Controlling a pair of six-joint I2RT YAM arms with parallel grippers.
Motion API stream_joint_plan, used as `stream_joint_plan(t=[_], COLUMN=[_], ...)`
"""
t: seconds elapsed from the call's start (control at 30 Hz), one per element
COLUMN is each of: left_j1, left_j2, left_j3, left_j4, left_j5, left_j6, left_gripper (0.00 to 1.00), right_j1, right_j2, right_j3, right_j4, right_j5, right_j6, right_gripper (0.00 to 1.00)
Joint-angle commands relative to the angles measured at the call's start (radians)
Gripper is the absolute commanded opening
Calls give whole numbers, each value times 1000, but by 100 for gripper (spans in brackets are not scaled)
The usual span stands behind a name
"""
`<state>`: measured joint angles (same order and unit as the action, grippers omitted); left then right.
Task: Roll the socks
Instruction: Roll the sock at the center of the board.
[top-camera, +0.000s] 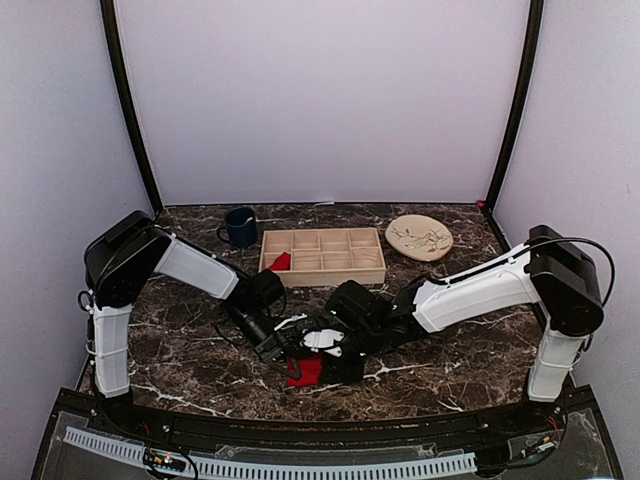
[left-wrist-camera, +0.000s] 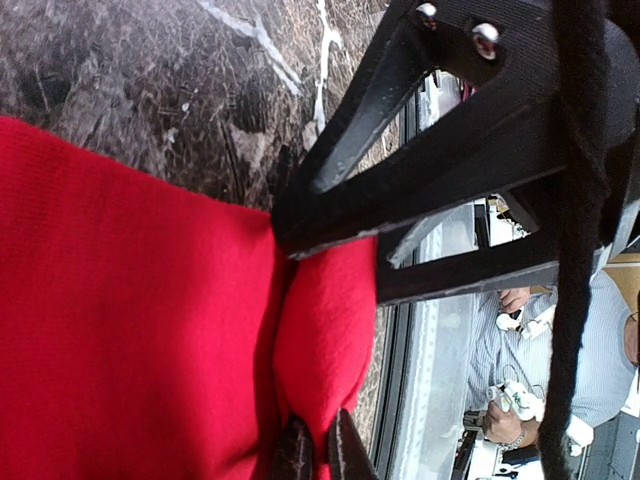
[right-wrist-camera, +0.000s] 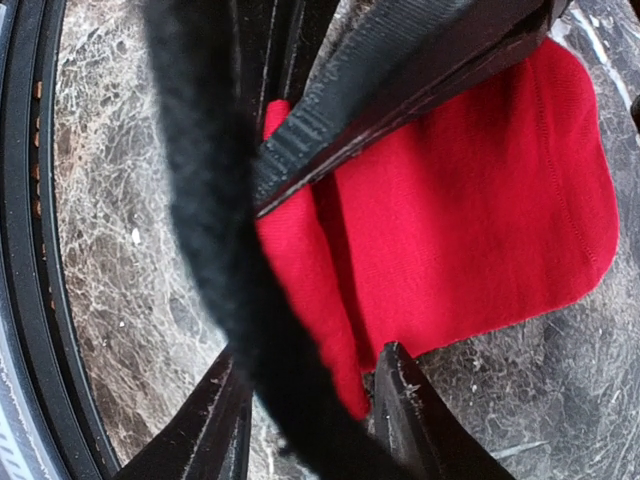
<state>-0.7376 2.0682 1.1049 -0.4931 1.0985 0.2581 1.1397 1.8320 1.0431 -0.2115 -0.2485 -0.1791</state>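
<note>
One red sock (top-camera: 305, 371) lies on the dark marble table near the front edge, between the two grippers. In the left wrist view this sock (left-wrist-camera: 130, 300) fills the left side, and my left gripper (left-wrist-camera: 318, 422) is shut on a bulging fold at its edge. My right gripper (right-wrist-camera: 311, 347) stands open over the sock (right-wrist-camera: 470, 200), its fingers either side of the folded edge without squeezing it. A black cable crosses that view. A second red sock (top-camera: 280, 262) sits in the left end compartment of the wooden tray (top-camera: 330, 277). No print shows on either.
The tray stands behind the grippers at mid table. A dark blue mug (top-camera: 240, 227) is at the back left and a round tan plate (top-camera: 419, 238) at the back right. The table's front edge runs close below the sock.
</note>
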Motion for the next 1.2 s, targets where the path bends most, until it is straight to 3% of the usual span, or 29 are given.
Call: stream_joint_plan(t=[0.0, 0.37, 0.6, 0.77, 1.17], left_j1=[5, 6, 6, 6, 10], left_j2=[14, 17, 13, -33, -164], left_j3=[-3, -3, 4, -4, -32], left_j4=[-39, -32, -43, -47, -22], left_j5=[-17, -20, -68, -195, -386], left_j6=[14, 7, -8, -34, -99], left_gripper=[0, 0, 16, 24, 31], right_j1=[11, 11, 11, 11, 10], right_j2=[19, 39, 50, 54, 78], right_j3=[26, 35, 49, 51, 63], right_j4=[10, 8, -10, -21, -26], right_j5=[-6, -71, -94, -101, -76], right_j6=[-14, -19, -26, -26, -11], right_gripper=[39, 16, 11, 10, 9])
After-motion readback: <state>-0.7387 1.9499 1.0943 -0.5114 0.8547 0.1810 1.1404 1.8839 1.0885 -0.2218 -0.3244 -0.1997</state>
